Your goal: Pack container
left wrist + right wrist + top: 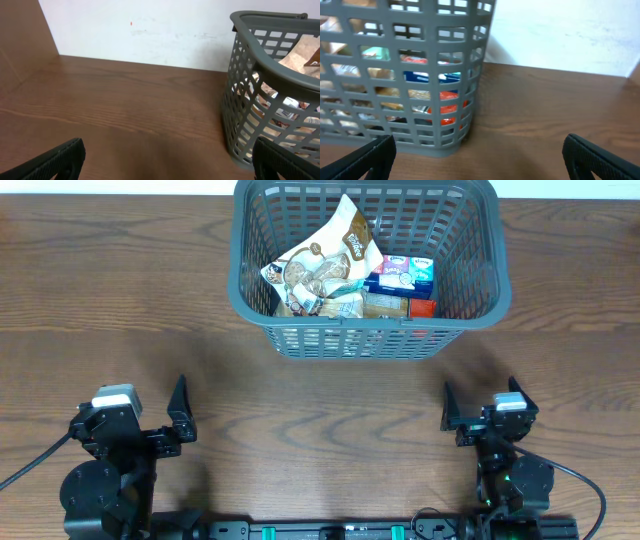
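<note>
**Packing looks complete, both tools empty**

The container (pixel 360 338) stands at the far middle of the bench (pixel 320 430). Inside it I see a brown and white snack bag (pixel 325 265), a blue packet (pixel 400 275) and a red-orange packet (pixel 422 308). No packet lies outside it in any view. The left tool (pixel 182 412) and the right tool (pixel 450 412) are spread wide and hold nothing, well apart from the container. I judge the task is done, or almost.
</note>
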Robot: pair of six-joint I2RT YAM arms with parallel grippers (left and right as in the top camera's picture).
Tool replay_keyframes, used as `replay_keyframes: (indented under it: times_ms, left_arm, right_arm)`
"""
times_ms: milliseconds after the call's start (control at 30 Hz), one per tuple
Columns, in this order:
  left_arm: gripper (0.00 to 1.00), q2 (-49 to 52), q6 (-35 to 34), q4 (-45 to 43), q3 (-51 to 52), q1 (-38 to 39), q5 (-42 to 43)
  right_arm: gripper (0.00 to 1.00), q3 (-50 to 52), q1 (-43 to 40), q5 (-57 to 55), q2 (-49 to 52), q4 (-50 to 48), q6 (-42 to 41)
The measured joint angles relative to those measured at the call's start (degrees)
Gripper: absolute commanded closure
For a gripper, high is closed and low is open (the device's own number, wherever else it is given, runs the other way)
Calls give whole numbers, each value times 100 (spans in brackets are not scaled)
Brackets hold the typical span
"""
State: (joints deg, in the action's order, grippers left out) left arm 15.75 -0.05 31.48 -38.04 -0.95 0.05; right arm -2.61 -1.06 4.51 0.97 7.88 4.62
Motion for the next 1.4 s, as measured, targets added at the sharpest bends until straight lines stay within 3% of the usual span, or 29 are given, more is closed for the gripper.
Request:
replay_keyframes:
  times_ms: [1400]
  left_arm:
    - [2,0,0,0,0,0,0]
  right_arm:
    - [1,2,0,-498,-2,9,-592]
